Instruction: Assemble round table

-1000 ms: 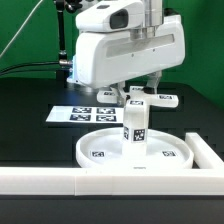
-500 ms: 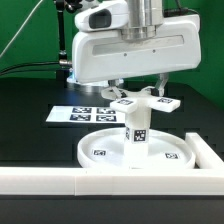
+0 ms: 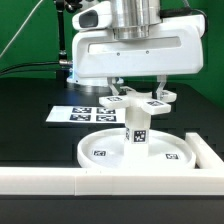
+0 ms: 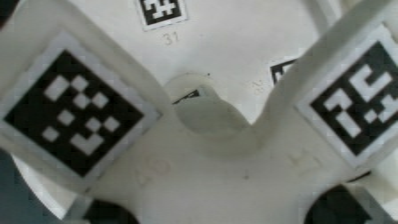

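Note:
The round disc point(image 3: 100, 152) lies flat on the table by the front wall. The short post point(image 3: 135, 132) stands upright at its middle. The cross-shaped foot piece point(image 3: 140, 101) sits level on top of the post, its tagged arms spread out. My gripper point(image 3: 140, 92) comes straight down over it and is shut on the foot piece. In the wrist view the foot piece point(image 4: 214, 115) fills the frame with its tagged arms and round hub. My gripper point(image 4: 231, 214) is at the frame edge with dark fingertips point(image 4: 107, 212) on either side.
The marker board point(image 3: 75, 113) lies flat behind the disc toward the exterior view's left. The long white border wall point(image 3: 60, 181) runs along the front, with a side piece point(image 3: 207, 150) on the exterior view's right.
My gripper has turned about its vertical axis with the foot piece in it; the arms of the foot piece have swung round on top of the post. The disc and post stay in place.

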